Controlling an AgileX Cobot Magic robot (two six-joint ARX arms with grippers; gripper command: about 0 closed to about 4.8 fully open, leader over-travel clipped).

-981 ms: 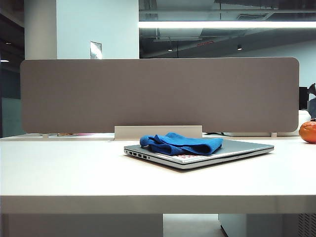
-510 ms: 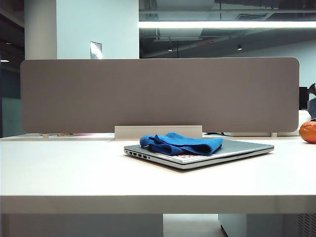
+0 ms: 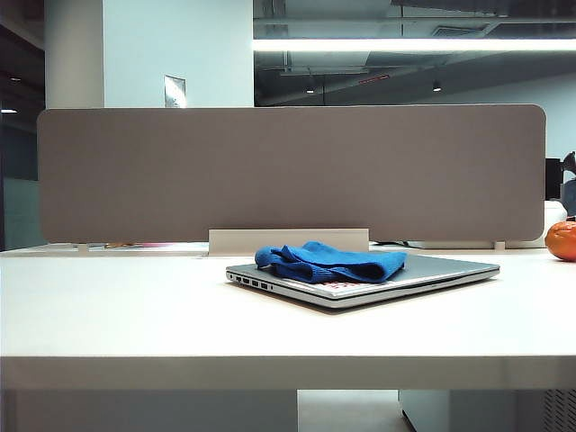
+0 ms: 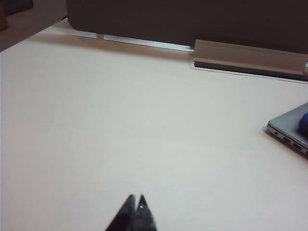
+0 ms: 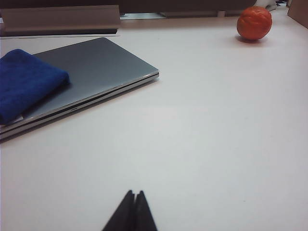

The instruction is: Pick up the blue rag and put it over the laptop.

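Exterior view low at table edge, facing divider, wrist views nearer, all sharing the laptop (image 3: pixel 360 277)

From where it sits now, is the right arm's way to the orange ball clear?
Probably yes: only bare table lies between the shut right gripper and the orange ball; the laptop sits off to the other side.

Bright royal-blue, fuzzy-textured blue rag (image 3: pixel 331 261), one solid colour, no print. Silver-grey laptop (image 3: pixel 432 268), darker grey on the lid seen from the right wrist, with a white sticker (image 3: pixel 340 285) bearing red print under the rag's edge. Plain white surface (image 3: pixel 135 315), unpatterned. Flat taupe-grey divider panel (image 3: pixel 288 171) behind, on a pale off-white base. Orange-red round fruit (image 5: pixel 254 22) off to one side. Black left claw (image 4: pixel 135 211), closed to a point; black right claw (image 5: pixel 134 211), likewise closed.
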